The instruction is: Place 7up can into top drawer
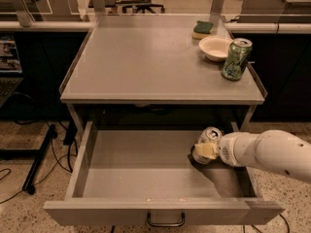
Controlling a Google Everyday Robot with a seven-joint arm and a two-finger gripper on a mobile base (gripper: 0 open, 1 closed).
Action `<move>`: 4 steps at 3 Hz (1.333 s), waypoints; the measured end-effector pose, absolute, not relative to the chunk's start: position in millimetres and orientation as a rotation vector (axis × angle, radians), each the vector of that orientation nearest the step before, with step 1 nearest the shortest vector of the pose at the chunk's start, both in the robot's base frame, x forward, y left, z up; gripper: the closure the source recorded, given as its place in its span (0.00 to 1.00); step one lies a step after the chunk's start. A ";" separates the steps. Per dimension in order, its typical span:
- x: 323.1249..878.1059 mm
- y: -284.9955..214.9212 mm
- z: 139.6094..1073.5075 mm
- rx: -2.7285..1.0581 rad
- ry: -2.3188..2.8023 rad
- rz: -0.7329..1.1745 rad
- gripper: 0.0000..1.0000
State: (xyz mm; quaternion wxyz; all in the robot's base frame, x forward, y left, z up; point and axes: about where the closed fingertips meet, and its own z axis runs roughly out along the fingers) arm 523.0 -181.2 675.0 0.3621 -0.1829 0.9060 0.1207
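Note:
The top drawer [136, 171] is pulled wide open under the grey table, with its dark handle [165, 221] on the front panel. The 7up can [210, 135], silver-white with a silver top, is tilted inside the drawer at its right side, low over the floor. My gripper [206, 151] reaches in from the right on a white arm and is starting to open around the can's body. I cannot tell whether the can's bottom touches the drawer floor.
On the grey table top [155, 62] at the back right stand an all-green can [236, 58], a white bowl [215, 48] and a green-yellow sponge [203, 29]. Office chairs and desks are behind. Cables and a stand foot lie on the floor at left.

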 end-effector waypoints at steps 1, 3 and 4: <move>523.0 -181.2 675.0 -0.471 2.333 0.311 0.68; 523.0 -181.1 675.1 -0.471 2.333 0.311 0.14; 523.0 -181.1 675.1 -0.471 2.333 0.311 0.00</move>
